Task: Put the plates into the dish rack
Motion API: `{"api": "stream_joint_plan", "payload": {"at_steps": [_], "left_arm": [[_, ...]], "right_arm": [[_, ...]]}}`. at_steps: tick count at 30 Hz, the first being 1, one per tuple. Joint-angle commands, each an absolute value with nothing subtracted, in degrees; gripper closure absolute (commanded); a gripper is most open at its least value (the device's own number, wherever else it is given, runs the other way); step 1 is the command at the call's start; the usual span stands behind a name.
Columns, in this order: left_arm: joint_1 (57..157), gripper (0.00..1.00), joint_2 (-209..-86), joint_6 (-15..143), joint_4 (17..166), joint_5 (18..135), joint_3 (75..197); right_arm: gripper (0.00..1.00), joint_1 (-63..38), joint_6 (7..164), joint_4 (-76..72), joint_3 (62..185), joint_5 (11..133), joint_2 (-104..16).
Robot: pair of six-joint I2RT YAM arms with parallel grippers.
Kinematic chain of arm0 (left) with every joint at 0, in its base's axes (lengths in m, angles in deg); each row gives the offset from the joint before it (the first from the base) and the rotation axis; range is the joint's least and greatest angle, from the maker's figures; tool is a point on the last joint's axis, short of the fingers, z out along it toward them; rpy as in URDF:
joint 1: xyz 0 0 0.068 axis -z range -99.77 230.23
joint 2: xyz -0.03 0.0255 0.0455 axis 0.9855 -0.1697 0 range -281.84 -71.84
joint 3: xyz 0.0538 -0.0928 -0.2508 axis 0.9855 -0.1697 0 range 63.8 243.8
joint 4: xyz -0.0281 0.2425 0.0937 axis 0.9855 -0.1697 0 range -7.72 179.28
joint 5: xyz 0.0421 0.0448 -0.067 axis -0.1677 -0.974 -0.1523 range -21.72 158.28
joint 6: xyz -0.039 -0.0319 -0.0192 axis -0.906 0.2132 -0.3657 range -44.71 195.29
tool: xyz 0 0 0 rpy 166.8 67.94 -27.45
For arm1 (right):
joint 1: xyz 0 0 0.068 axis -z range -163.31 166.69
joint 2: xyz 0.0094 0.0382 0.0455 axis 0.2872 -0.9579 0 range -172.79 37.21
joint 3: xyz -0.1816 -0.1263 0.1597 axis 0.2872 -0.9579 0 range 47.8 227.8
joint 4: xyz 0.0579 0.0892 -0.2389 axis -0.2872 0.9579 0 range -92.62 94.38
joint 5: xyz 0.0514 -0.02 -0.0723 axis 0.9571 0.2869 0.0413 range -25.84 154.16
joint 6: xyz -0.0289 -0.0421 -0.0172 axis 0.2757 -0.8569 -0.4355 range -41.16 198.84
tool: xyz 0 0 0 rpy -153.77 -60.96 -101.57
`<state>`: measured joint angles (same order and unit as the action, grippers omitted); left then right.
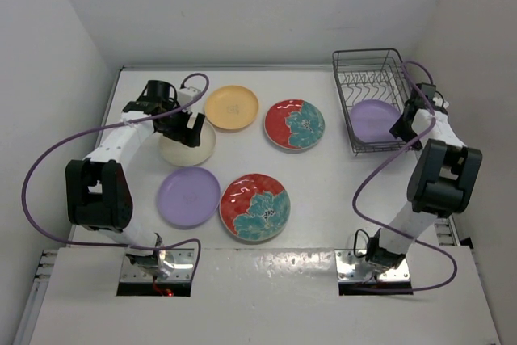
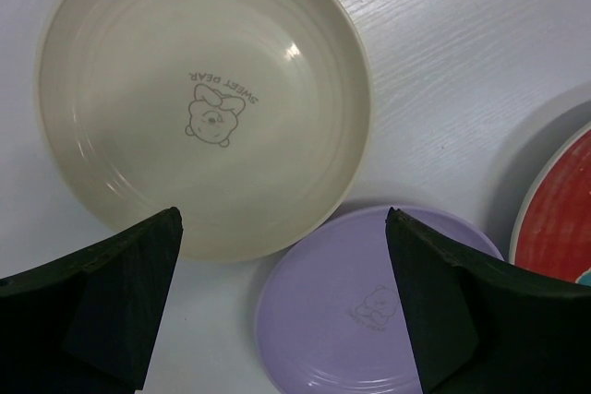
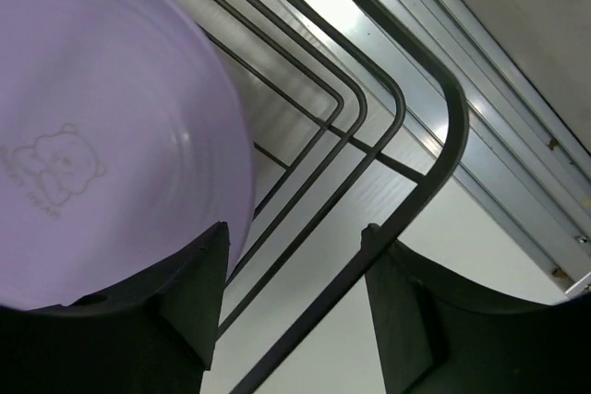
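Note:
My left gripper (image 1: 191,135) hovers open over the near rim of the cream plate (image 1: 187,149) at the table's left. In the left wrist view its fingers (image 2: 138,274) straddle the gap between the cream plate (image 2: 203,99) and a lilac plate (image 2: 360,311), holding nothing. An orange-yellow plate (image 1: 232,107), two red floral plates (image 1: 295,124) (image 1: 255,207) and that lilac plate (image 1: 188,196) lie flat on the table. A second lilac plate (image 1: 375,121) (image 3: 102,136) rests in the dish rack (image 1: 367,66). My right gripper (image 1: 404,128) (image 3: 295,232) is open at the rack's near right corner, with the rack's rim wire (image 3: 406,108) crossing between its fingers.
White walls close in the table on the left, back and right. The dish rack stands against the back right corner. A metal rail (image 3: 517,173) runs along the table edge beside the rack. Purple cables (image 1: 48,159) loop off both arms.

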<state>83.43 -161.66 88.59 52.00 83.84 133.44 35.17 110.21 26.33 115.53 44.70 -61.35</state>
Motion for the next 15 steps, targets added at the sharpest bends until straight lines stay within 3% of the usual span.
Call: {"api": "stream_joint_plan", "payload": {"at_steps": [1, 9, 13, 14, 15], "left_arm": [[83.39, 0.04, -161.48, 89.09, 52.01, 85.25, 135.43], [82.87, 0.04, -162.62, 88.56, 50.96, 85.25, 137.18], [82.87, 0.04, -163.24, 88.56, 50.96, 85.25, 137.71], [82.87, 0.04, -163.24, 88.56, 50.96, 85.25, 137.71], [82.87, 0.04, -163.24, 88.56, 50.96, 85.25, 137.71]], "right_arm": [[0.43, 34.88, 114.26, 24.54, 121.26, 44.83, -66.56], [0.49, 34.44, 114.34, 25.96, 126.20, 45.96, -71.86], [0.70, 34.27, 114.87, 26.47, 125.68, 46.49, -71.86], [0.82, 33.92, 114.26, 27.52, 125.33, 46.32, -71.51], [0.87, 33.83, 114.35, 28.14, 124.80, 45.88, -70.98]]}}
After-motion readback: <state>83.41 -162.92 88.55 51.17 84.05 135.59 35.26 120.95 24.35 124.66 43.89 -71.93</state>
